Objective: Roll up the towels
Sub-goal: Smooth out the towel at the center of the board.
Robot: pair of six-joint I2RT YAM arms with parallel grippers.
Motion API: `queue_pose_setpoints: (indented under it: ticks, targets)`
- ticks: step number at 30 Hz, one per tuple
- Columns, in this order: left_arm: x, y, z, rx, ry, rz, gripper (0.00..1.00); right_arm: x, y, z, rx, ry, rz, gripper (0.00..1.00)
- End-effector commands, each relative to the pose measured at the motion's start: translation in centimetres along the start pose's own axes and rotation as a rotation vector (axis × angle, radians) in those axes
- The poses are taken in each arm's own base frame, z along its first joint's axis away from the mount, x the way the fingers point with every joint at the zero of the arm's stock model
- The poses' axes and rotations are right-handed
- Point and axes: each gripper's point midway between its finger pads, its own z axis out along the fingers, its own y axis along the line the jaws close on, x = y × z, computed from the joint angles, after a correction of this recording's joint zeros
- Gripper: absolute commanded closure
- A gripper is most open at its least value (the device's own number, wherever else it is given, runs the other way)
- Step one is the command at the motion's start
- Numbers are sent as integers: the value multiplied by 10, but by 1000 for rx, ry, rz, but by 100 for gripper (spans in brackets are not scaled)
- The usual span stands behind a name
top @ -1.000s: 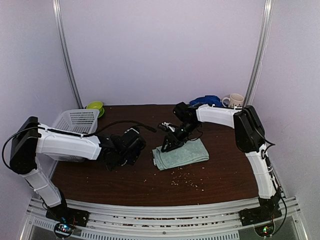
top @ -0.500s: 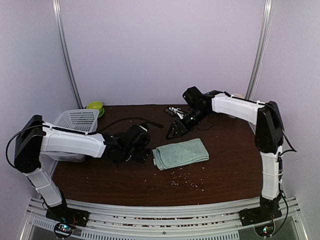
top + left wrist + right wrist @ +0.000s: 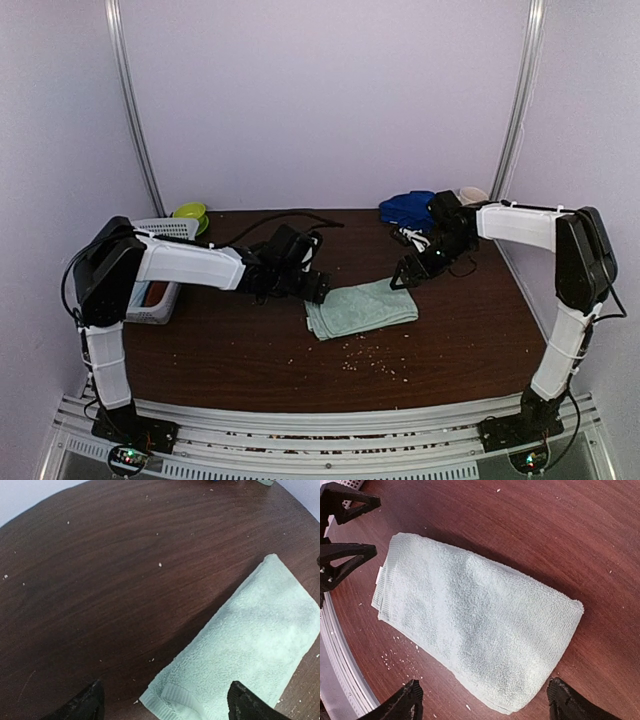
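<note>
The left hand (image 3: 162, 705) is spread wide and holds nothing. It sits low at the left short end of the small pale mint-green cloth towel (image 3: 362, 307), and that end's corner lies between its fingertips (image 3: 92, 704). They hover just above the cloth. The right hand (image 3: 485, 700) is also spread wide and empty. It is poised at the towel's far right corner, with one folded edge lying between its fingertips (image 3: 561, 696), which show over bare wood on either side.

The mint towel lies folded flat in a long rectangle near the middle of the dark brown wooden surface (image 3: 250, 350), a little toward the right edge and turned at a slant. Its layered edges show at the left end. The large royal blue cloth towel (image 3: 408, 208) is bunched in a heap at the far edge near the right corner, just beside a white mug (image 3: 470, 195).

Bare wood runs from the mint towel to the near edge, sprinkled with pale crumbs (image 3: 370, 362) just in front of the towel. At the left edge stands a white slotted plastic basket (image 3: 170, 228), partly hidden by the left arm, with a lime-green bowl (image 3: 190, 211) behind it at the far left corner.
</note>
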Motion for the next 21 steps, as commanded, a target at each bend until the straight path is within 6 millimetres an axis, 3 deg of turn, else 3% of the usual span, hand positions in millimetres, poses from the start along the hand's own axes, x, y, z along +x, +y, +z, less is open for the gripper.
queue_pose_setpoints:
  ticks: [1, 11, 21]
  targets:
    - [-6, -13, 6, 104, -9, -82, 15, -14, -5, -4, 30, -70, -55, 14]
    - [14, -17, 18, 178, 31, -134, 30, 3, -16, 25, 14, -8, -20, 18]
    - [34, -11, 24, 164, 68, -157, 36, 1, -15, 17, 30, -28, -43, 18]
